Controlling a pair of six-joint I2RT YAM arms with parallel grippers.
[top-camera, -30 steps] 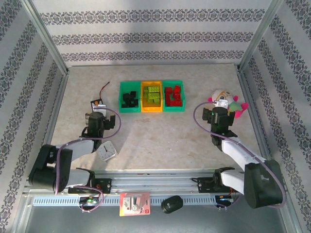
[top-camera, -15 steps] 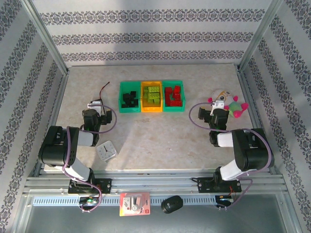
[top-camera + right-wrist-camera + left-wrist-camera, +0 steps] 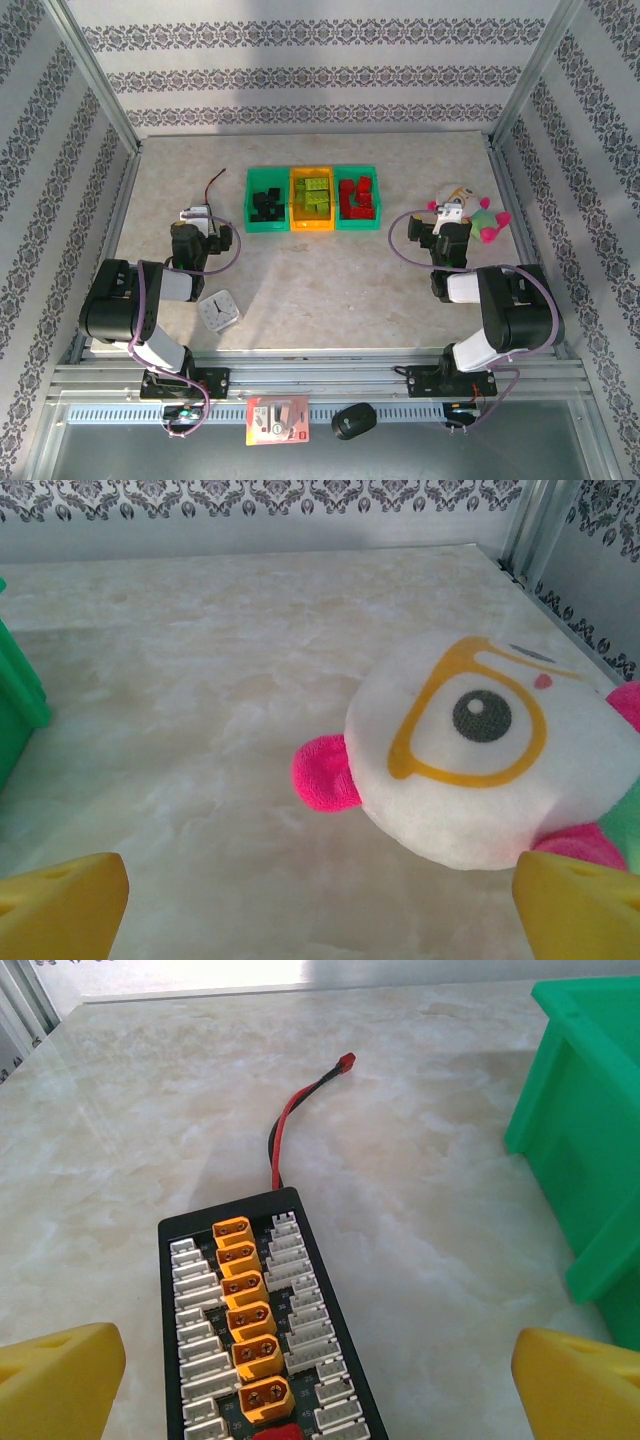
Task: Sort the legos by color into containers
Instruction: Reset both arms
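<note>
The bricks are all sitting inside the three bins at the far middle of the table [image 3: 330, 290]. The black bricks [image 3: 266, 203] are lying in the left green bin [image 3: 265, 227], the lime bricks [image 3: 313, 195] in the orange bin [image 3: 312, 227] between, and the red bricks [image 3: 356, 198] in the right green bin [image 3: 358, 225]; the bins are standing in one row, side touching side; I am seeing no loose brick on the marble around them. So, to my eye, the sorting is looking finished, each colour lying in its own bin; the step in hand is the arms resting clear rather than any pick.

The left gripper [image 3: 197, 225] is hanging low over a connector board [image 3: 260, 1330] with its red and black wire [image 3: 295, 1125], just left of the left green bin; its yellow fingers [image 3: 55, 1380] are spread wide, with nothing between them but the board below. The right gripper [image 3: 447, 226] is facing a plush toy [image 3: 470, 760] well to the right of the bins; its fingers [image 3: 60, 905] are likewise gaping and gripping nothing. A small white clock [image 3: 219, 311] is lying near the left arm.

If anything is left, the next move is calling only for a check that no brick is hiding behind a bin wall or under an arm; any such brick would need the nearer gripper lowering over it, closing on it and carrying it to the bin of matching colour; the board, the toy and the clock are needing no handling.
</note>
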